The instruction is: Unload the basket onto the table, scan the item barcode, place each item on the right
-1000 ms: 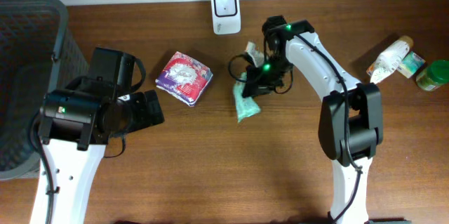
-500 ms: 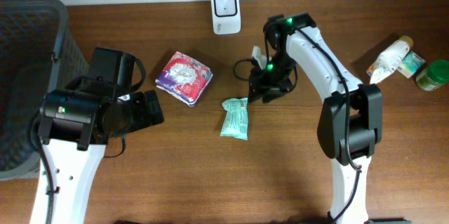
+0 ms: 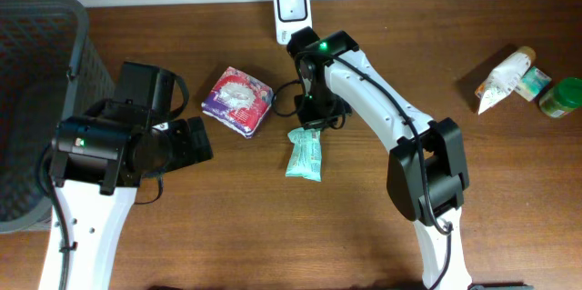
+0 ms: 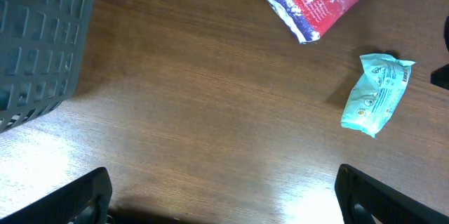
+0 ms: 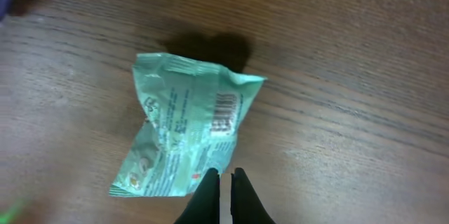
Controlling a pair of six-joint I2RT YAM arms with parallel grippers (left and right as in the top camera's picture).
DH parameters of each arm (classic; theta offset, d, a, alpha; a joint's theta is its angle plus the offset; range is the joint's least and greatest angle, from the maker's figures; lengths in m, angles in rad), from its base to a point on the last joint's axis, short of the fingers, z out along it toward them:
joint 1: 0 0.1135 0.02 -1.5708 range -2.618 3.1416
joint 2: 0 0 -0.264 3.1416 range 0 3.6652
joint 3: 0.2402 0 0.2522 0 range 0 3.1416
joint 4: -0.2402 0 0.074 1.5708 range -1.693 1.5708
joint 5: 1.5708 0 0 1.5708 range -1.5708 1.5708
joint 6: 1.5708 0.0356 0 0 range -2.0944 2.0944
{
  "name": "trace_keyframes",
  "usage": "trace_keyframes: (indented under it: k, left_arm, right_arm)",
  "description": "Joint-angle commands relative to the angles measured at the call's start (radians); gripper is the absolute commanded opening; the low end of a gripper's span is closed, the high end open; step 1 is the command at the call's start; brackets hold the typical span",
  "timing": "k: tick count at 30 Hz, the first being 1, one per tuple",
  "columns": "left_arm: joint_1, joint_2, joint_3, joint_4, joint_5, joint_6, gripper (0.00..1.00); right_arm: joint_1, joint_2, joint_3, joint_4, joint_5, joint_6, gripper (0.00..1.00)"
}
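Likely step: pickup. Green packet (image 3: 305,153) lies flat at frame centre, barcode up, below the scanner (image 3: 293,15). Right gripper (image 5: 224,178): pressed together, empty, at the packet's edge. Left gripper (image 4: 223,196): spread, idle. Next move calls for opening, pinching the packet, and presenting the barcode.

The left arm (image 3: 89,222) rose from the near left edge as a white link topped by a bulky black wrist. The left gripper (image 3: 195,141) pointed mostly down, toward the table. Seen from its own wrist, its two dark fingers (image 4: 78,199) stood spread wide, one at each lower corner.

The right arm (image 3: 377,99) rose from the near edge right of centre, bent at a black joint, and reached far and left. The right gripper (image 3: 310,121) pointed downward, and its two dark fingertips (image 5: 209,187) were pressed close together.
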Motion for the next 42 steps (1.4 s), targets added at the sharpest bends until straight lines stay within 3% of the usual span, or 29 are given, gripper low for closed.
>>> trace_keyframes:
  k: [1,6,10,16,21,25,30,32,34,38,42]
  left_arm:
    - [-0.003,-0.004,0.003,0.002,-0.007,-0.009,0.99]
    - [-0.003,-0.004,0.003,0.002,-0.008,-0.009,0.99]
    - [-0.003,-0.004,0.003,0.002,-0.008,-0.009,0.99]
    - [-0.003,-0.004,0.003,0.002,-0.008,-0.009,0.99]
    - [-0.003,-0.004,0.003,0.002,-0.008,-0.010,0.99]
    - [-0.003,-0.004,0.003,0.002,-0.008,-0.009,0.99]
    - [-0.003,-0.004,0.003,0.002,-0.007,-0.010,0.99]
    - [-0.003,-0.004,0.003,0.002,-0.007,-0.009,0.99]
    - [-0.003,-0.004,0.003,0.002,-0.007,-0.009,0.99]
    - [-0.003,-0.004,0.003,0.002,-0.007,-0.009,0.99]
    - [-0.003,-0.004,0.003,0.002,-0.008,-0.009,0.99]
  right_arm:
    - [0.006,-0.032,0.011,-0.006,-0.059,0.013,0.04]
    - [0.023,-0.240,0.011,-0.105,0.022,0.035,0.04]
    - [0.104,-0.256,-0.002,-0.185,0.124,0.034,0.04]
    - [0.102,-0.256,-0.003,-0.210,0.124,0.035,0.04]
    - [0.102,-0.243,-0.055,-0.009,0.140,0.035,0.04]
    - [0.102,-0.243,-0.281,0.220,-0.018,0.035,0.04]
    - [0.102,-0.243,-0.577,0.522,-0.029,0.095,0.04]
    - [0.102,-0.243,-0.624,0.558,-0.029,0.095,0.04]
    - [0.102,-0.245,-0.608,0.553,-0.029,0.093,0.04]
    - [0.063,-0.251,-0.316,0.282,-0.010,0.064,0.04]
    - [0.061,-0.246,-0.364,0.274,-0.011,0.069,0.04]
